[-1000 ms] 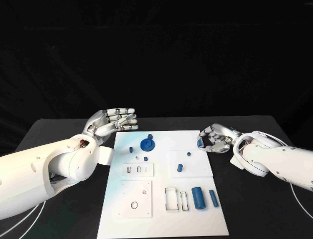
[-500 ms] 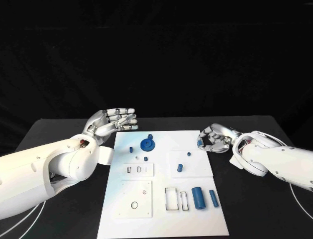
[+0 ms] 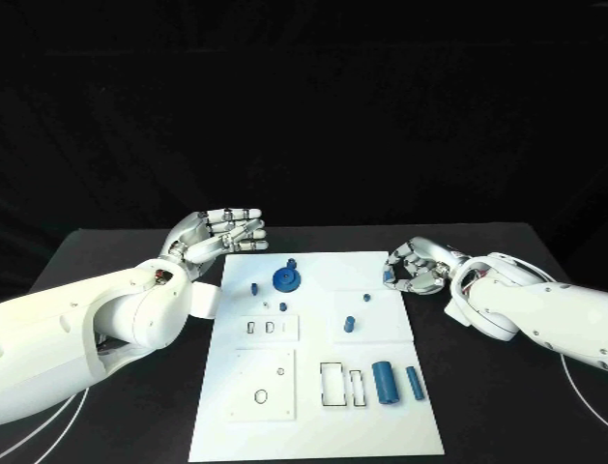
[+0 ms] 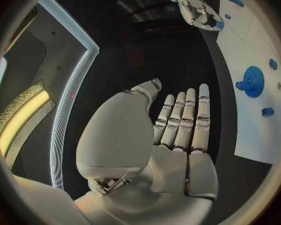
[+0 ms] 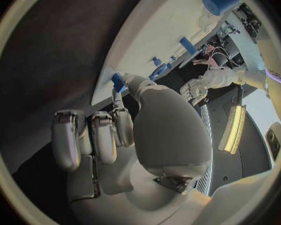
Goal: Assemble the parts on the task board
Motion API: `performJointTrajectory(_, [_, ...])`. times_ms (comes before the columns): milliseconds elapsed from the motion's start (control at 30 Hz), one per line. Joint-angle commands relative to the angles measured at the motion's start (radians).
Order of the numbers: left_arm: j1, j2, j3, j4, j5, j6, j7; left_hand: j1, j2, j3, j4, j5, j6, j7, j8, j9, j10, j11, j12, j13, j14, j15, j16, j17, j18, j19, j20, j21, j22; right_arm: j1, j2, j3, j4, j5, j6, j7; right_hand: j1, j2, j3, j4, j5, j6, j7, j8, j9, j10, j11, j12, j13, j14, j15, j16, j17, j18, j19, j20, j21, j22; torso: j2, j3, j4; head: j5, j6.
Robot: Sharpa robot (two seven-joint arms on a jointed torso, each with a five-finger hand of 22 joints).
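Small blue peg [image 3: 389,277] pinched in right hand [image 3: 418,270] over task board [image 3: 318,425] far-right edge. Left hand [image 3: 221,235] flat, empty. Likely light, rigid, slippery plastic; best gripped mid-shaft.

The robot's left silver many-fingered hand [image 3: 224,235] is held up flat beside the far left corner of the white task board [image 3: 318,425], fingers straight and together, holding nothing. Its right silver hand [image 3: 418,268] curls at the board's far right edge, pinching a small blue part [image 5: 118,81].
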Motion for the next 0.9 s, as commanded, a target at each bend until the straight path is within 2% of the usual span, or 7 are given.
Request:
performJointTrajectory(33, [0.001, 0.001, 0.001, 0.001, 0.003, 0.017, 0.006, -0.007, 0.000, 0.006, 0.002, -0.003, -0.007, 0.063, 0.005, -0.001, -0.004, 0.001, -0.003, 0.000, -0.008, -0.002, -0.006, 0.001, 0.011, -0.001, 0.001, 0.004, -0.001, -0.001, 0.000, 0.000, 0.011, -0.003, -0.061, -0.024, -0.004, 0.010, 0.009, -0.003, -0.003, 0.006, -0.002, 0.007, 0.003, 0.005, -0.005, 0.005, 0.095, 0.097, -0.008, 0.006, 0.229, -0.006, 0.049, -0.007, 0.006, 0.200, 0.000, 0.0002, -0.0002, 0.001, 0.000])
performJointTrajectory(167, [0.001, 0.001, 0.001, 0.000, 0.003, 0.017, 0.006, -0.007, 0.000, 0.006, 0.002, -0.003, -0.007, 0.063, 0.005, -0.001, -0.004, 0.001, -0.003, 0.000, -0.008, -0.002, -0.006, 0.001, 0.011, -0.001, 0.001, 0.004, -0.001, -0.001, -0.005, 0.001, 0.030, -0.004, -0.093, -0.046, -0.002, 0.018, 0.016, -0.008, -0.002, 0.006, -0.004, 0.013, 0.005, 0.007, -0.008, 0.006, 0.096, 0.097, -0.011, 0.006, 0.230, -0.007, 0.051, -0.010, 0.007, 0.202, -0.002, -0.0004, 0.0005, 0.002, -0.002])
performJointTrajectory(333, [0.001, 0.002, 0.001, -0.006, 0.003, 0.017, 0.006, -0.007, 0.000, 0.006, 0.002, -0.003, -0.007, 0.063, 0.005, -0.001, -0.004, 0.001, -0.003, 0.000, -0.008, -0.002, -0.006, 0.001, 0.011, -0.001, 0.001, 0.004, -0.001, 0.012, -0.018, 0.004, 0.093, -0.013, -0.137, -0.097, -0.001, 0.028, 0.029, -0.013, -0.001, 0.003, -0.006, 0.019, 0.007, 0.007, -0.010, 0.005, 0.096, 0.097, -0.013, 0.006, 0.230, -0.007, 0.052, -0.013, 0.009, 0.203, -0.004, -0.0009, -0.0010, 0.004, -0.001])
performJointTrajectory(467, [0.001, 0.002, 0.001, -0.012, 0.003, 0.017, 0.005, -0.009, -0.001, 0.008, 0.001, -0.003, -0.007, 0.063, 0.005, -0.001, -0.004, 0.001, -0.004, 0.000, -0.008, -0.002, -0.007, 0.002, 0.011, -0.001, 0.001, 0.005, -0.001, 0.029, -0.021, 0.004, 0.153, -0.026, -0.164, -0.143, -0.004, 0.032, 0.033, -0.014, -0.001, 0.002, -0.006, 0.021, 0.008, 0.007, -0.010, 0.004, 0.096, 0.097, -0.014, 0.007, 0.232, -0.009, 0.056, -0.014, 0.014, 0.208, -0.009, -0.0032, -0.0031, 0.009, -0.005])
performJointTrajectory(700, [0.000, 0.009, 0.000, -0.034, 0.004, 0.018, 0.005, -0.009, -0.001, 0.008, 0.001, -0.003, -0.007, 0.063, 0.005, -0.001, -0.004, 0.001, -0.004, 0.000, -0.008, -0.002, -0.007, 0.002, 0.011, -0.001, 0.001, 0.005, -0.001, 0.041, 0.010, 0.005, 0.264, -0.066, -0.194, -0.232, -0.008, 0.037, 0.038, -0.014, -0.002, 0.001, -0.006, 0.024, 0.009, 0.007, -0.011, 0.003, 0.095, 0.097, -0.014, 0.007, 0.231, -0.010, 0.059, -0.015, 0.018, 0.211, -0.021, -0.0072, -0.0044, 0.027, -0.015])
performJointTrajectory(900, [0.000, 0.015, -0.001, -0.054, 0.004, 0.019, 0.004, -0.009, -0.001, 0.009, 0.000, -0.003, -0.007, 0.063, 0.006, -0.001, -0.003, 0.001, -0.004, 0.000, -0.008, -0.002, -0.007, 0.003, 0.011, -0.001, 0.001, 0.005, -0.001, 0.032, 0.064, 0.003, 0.323, -0.124, -0.193, -0.296, -0.009, 0.038, 0.040, -0.015, -0.002, 0.001, -0.007, 0.025, 0.010, 0.007, -0.011, 0.002, 0.094, 0.097, -0.014, 0.007, 0.231, -0.010, 0.059, -0.015, 0.018, 0.211, -0.032, -0.0117, -0.0027, 0.049, -0.033])
